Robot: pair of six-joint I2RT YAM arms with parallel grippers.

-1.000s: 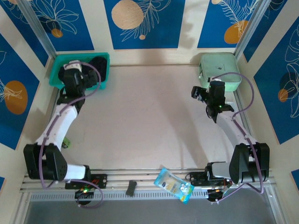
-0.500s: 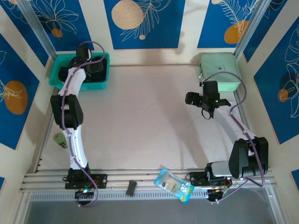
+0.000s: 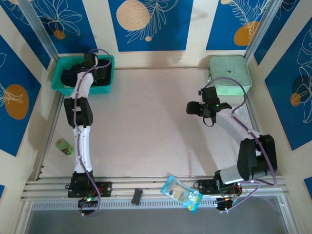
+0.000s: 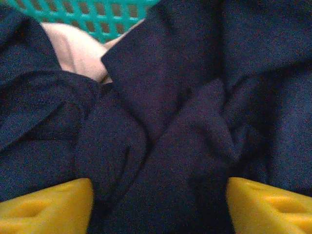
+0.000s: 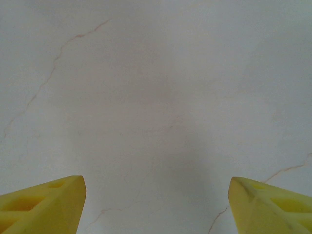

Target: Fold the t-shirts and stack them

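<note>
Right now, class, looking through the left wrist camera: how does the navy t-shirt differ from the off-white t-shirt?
Colour: the navy t-shirt is nearly black; the off-white t-shirt is pale.
Extent: the navy t-shirt shows as a wide, bunched mass; the off-white t-shirt shows as a small patch beside the basket wall.
Layer: the navy t-shirt's folds lie over the edges of the off-white t-shirt.
Shared: both lie crumpled and unfolded in the teal mesh basket.

A teal mesh basket sits back left, a mint-green case back right, a blue packet nearest.
</note>
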